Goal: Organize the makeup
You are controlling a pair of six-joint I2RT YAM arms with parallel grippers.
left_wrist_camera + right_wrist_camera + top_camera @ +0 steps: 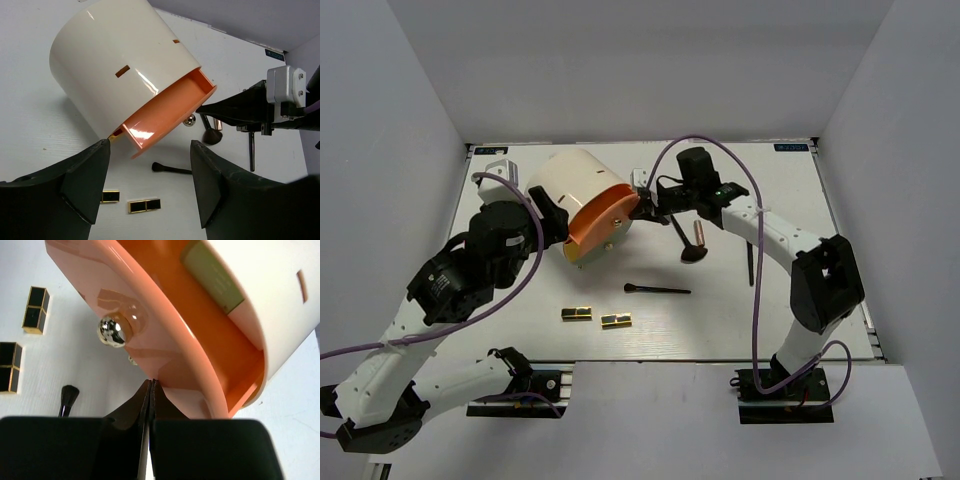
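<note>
The makeup lies on the white table. Two gold-and-black cases (576, 313) (615, 321) are at the front, also in the left wrist view (144, 205). A slim black brush (657, 289) lies behind them. A wide-headed brush (692, 250), the rose-gold lipstick (700, 235) and another slim brush (751, 262) lie to the right. A mint-green tube (212, 277) lies inside the orange drawer (165, 315). My right gripper (642, 208) (151, 381) is shut and empty, tips touching the drawer front's edge. My left gripper (552, 222) (149, 145) is open beside the cylinder, holding nothing.
The big cream cylinder (575, 185) lies tilted at the back centre, its orange drawer partly pulled out, with a silver knob (112, 331) on its face. The table's side and back walls are close. My left wrist camera sits at the back left.
</note>
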